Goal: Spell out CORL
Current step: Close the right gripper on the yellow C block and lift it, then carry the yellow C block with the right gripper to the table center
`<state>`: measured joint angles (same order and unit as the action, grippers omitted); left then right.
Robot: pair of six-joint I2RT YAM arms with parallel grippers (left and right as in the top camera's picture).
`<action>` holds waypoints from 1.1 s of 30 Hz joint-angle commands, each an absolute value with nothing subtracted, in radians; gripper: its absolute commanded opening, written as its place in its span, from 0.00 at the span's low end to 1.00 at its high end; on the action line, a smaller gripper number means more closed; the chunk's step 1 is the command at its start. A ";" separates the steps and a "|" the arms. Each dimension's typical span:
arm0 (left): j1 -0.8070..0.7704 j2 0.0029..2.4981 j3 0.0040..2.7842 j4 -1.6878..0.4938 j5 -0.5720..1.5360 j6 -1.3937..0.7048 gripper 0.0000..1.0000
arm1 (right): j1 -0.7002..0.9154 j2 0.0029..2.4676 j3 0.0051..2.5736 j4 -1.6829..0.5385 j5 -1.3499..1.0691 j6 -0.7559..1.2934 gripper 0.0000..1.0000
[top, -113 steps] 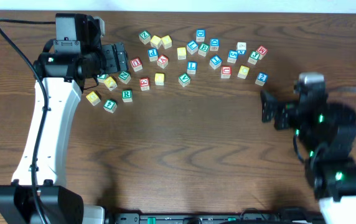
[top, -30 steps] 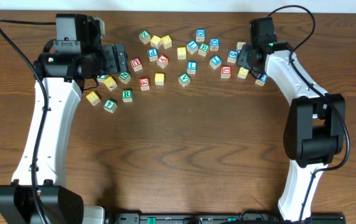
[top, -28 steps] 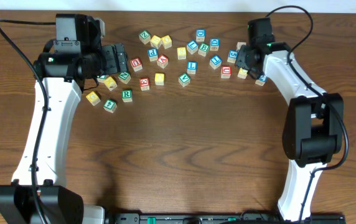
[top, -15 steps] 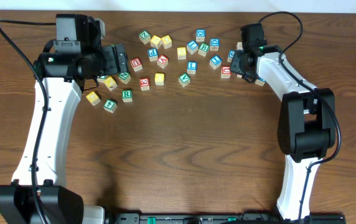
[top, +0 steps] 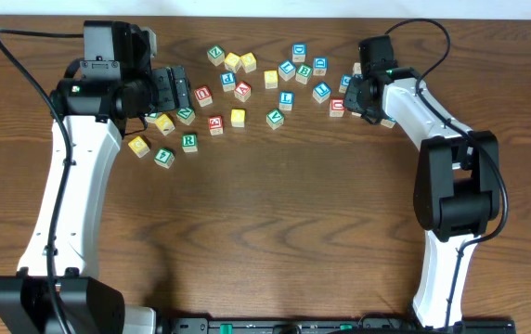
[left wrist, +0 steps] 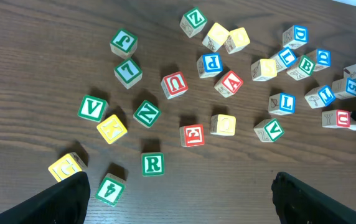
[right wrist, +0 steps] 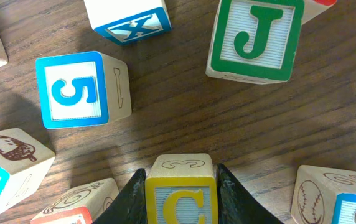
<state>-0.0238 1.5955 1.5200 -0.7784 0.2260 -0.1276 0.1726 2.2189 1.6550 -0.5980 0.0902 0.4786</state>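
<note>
**CORL BLOCKS: STATUS AND HANDLING AT THE C PICK**

**Left gripper** (left wrist: 179, 191): the jaws stand wide apart with nothing between them, hovering over the left part of the scatter.

**Green R block** (left wrist: 152, 164): it lies face up just ahead of that gripper. There is bare table (top: 265, 232) on its near side, so it should be easy to reach.

**Yellow-faced block** (left wrist: 223, 124): it sits just right of the red E block (left wrist: 192, 135). Its letter is too pale to read for certain, but I judge it the likely O.

**Blue L block** (left wrist: 282, 103): it lies farther right, in the crowded middle, with other blocks near it.

**Right gripper** (right wrist: 180, 186): it is clamped on the yellow C block (right wrist: 180, 208), one finger flat against each opposite side face. The block is at the right end of the scatter, with the blue 5 block (right wrist: 81, 90) and green J block (right wrist: 256, 40) near but apart from it. Whether it has left the wood I cannot tell.

**Handling (judgement):**
- The cubes look like light, rigid wood. They should not deform or break under the jaws.
- The faces are smooth, so a corner or skewed grip is likely to twist out.
- Take hold on two parallel side faces, centred, with the lettered face left uncovered so the letter can be checked.
- Lift straight up before moving sideways, since neighbouring blocks would shift at a light knock.
</note>
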 commanded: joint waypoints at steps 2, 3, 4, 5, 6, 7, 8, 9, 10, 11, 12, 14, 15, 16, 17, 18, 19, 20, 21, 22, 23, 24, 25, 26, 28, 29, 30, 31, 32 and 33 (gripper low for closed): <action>-0.026 1.597 1.543 -0.776 0.216 -0.129 0.92 | 0.177 2.219 1.676 -0.609 0.099 0.455 0.22; -0.026 1.597 1.543 -0.775 0.216 -0.129 0.92 | 0.177 2.210 1.676 -0.615 0.099 0.455 0.23; -0.026 1.597 1.543 -0.773 0.216 -0.129 0.93 | 0.177 2.200 1.676 -0.620 0.099 0.453 0.22; -0.026 1.597 1.543 -0.773 0.216 -0.129 0.92 | 0.178 2.187 1.676 -0.625 0.099 0.444 0.22; -0.026 1.597 1.543 -0.770 0.216 -0.129 0.92 | 0.178 2.172 1.676 -0.632 0.099 0.439 0.22; -0.025 1.597 1.543 -0.768 0.216 -0.129 0.92 | 0.178 2.156 1.676 -0.640 0.099 0.432 0.22; -0.025 1.597 1.543 -0.765 0.216 -0.129 0.92 | 0.178 2.134 1.676 -0.648 0.097 0.422 0.23; -0.025 1.597 1.543 -0.762 0.216 -0.129 0.92 | 0.178 2.116 1.676 -0.657 0.093 0.412 0.23; -0.025 1.597 1.543 -0.759 0.216 -0.129 0.93 | 0.178 2.093 1.676 -0.672 0.086 0.401 0.23; -0.025 1.597 1.543 -0.757 0.216 -0.129 0.93 | 0.178 2.072 1.676 -0.687 0.073 0.385 0.23; -0.025 1.597 1.543 -0.754 0.216 -0.129 0.93 | 0.178 2.047 1.676 -0.706 0.057 0.371 0.23; -0.023 1.597 1.543 -0.750 0.216 -0.129 0.92 | 0.181 2.011 1.676 -0.743 0.021 0.357 0.23; -0.023 1.597 1.543 -0.749 0.215 -0.129 0.93 | 0.183 1.998 1.676 -0.761 0.005 0.357 0.23; -0.023 1.597 1.543 -0.748 0.208 -0.129 0.92 | 0.187 1.985 1.676 -0.780 -0.014 0.356 0.23; -0.023 1.597 1.543 -0.747 0.192 -0.129 0.92 | 0.194 1.973 1.676 -0.801 -0.036 0.345 0.22; -0.023 1.597 1.543 -0.747 0.173 -0.129 0.93 | 0.202 1.966 1.676 -0.821 -0.056 0.333 0.23; -0.023 1.597 1.543 -0.748 0.150 -0.129 0.92 | 0.218 1.959 1.676 -0.852 -0.076 0.331 0.23; -0.023 1.597 1.543 -0.748 0.136 -0.129 0.92 | 0.227 1.959 1.676 -0.868 -0.085 0.331 0.23; -0.022 1.597 1.543 -0.748 0.123 -0.129 0.93 | 0.240 1.959 1.676 -0.890 -0.090 0.331 0.23; -0.022 1.597 1.543 -0.748 0.112 -0.129 0.92 | 0.254 1.960 1.675 -0.909 -0.090 0.332 0.23; -0.022 1.597 1.543 -0.748 0.102 -0.129 0.92 | 0.272 1.963 1.674 -0.925 -0.090 0.332 0.23; -0.019 1.597 1.543 -0.748 0.094 -0.129 0.93 | 0.290 1.964 1.673 -0.939 -0.092 0.332 0.23; -0.018 1.597 1.543 -0.748 0.092 -0.129 0.93 | 0.308 1.966 1.673 -0.947 -0.094 0.332 0.23; -0.014 1.597 1.543 -0.748 0.092 -0.129 0.93 | 0.331 1.969 1.672 -0.951 -0.099 0.332 0.23; -0.001 1.597 1.543 -0.747 0.092 -0.129 0.92 | 0.372 1.972 1.671 -0.951 -0.101 0.333 0.25; 0.006 1.597 1.543 -0.747 0.092 -0.129 0.93 | 0.392 1.975 1.671 -0.949 -0.099 0.337 0.26; 0.015 1.597 1.543 -0.747 0.092 -0.130 0.93 | 0.415 1.976 1.671 -0.945 -0.100 0.337 0.27; 0.024 1.597 1.543 -0.748 0.092 -0.130 0.93 | 0.437 1.979 1.668 -0.937 -0.099 0.348 0.26; 0.035 1.597 1.543 -0.748 0.092 -0.133 0.93 | 0.458 1.982 1.666 -0.928 -0.097 0.363 0.27; 0.041 1.597 1.543 -0.748 0.093 -0.133 0.92 | 0.474 1.983 1.663 -0.919 -0.096 0.375 0.27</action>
